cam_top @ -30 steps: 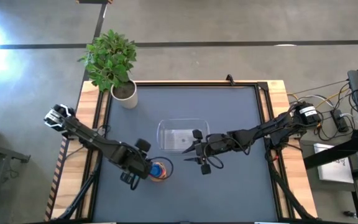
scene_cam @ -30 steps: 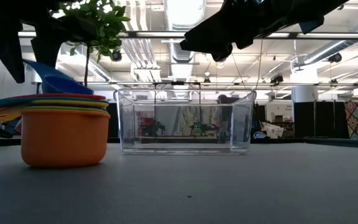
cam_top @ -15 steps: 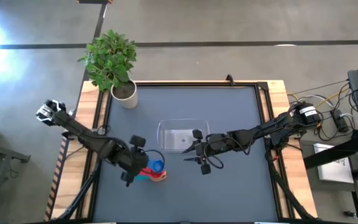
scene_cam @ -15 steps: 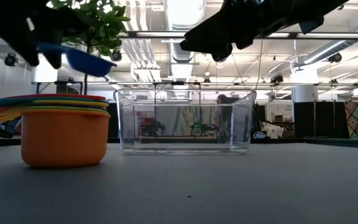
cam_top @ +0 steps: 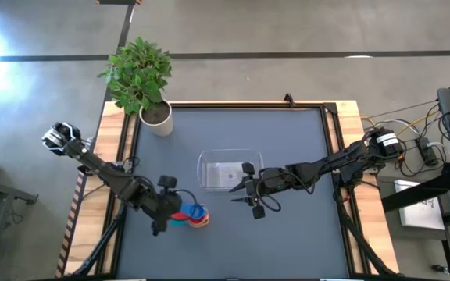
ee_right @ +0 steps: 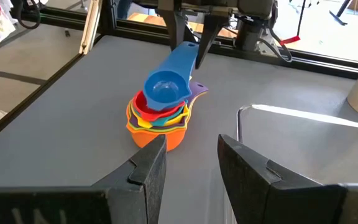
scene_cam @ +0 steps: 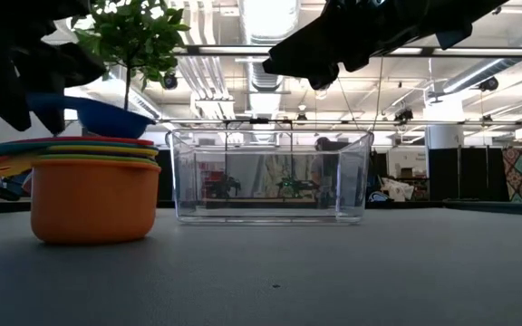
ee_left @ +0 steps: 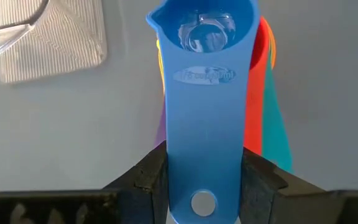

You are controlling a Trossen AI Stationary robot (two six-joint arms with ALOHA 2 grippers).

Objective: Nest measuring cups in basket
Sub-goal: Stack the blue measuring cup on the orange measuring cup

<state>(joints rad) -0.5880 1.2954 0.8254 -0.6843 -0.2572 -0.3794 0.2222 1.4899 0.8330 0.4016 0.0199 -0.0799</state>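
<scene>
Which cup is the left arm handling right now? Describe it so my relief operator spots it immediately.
Start at the clear rectangular plastic basket mid-table; beside it, toward the left arm, stands a nested stack of coloured measuring cups with an orange one at the bottom. The small blue plastic measuring cup sits topmost, its long flat handle pinched by the left gripper. It is the only blue one and the smallest bowl.
</scene>
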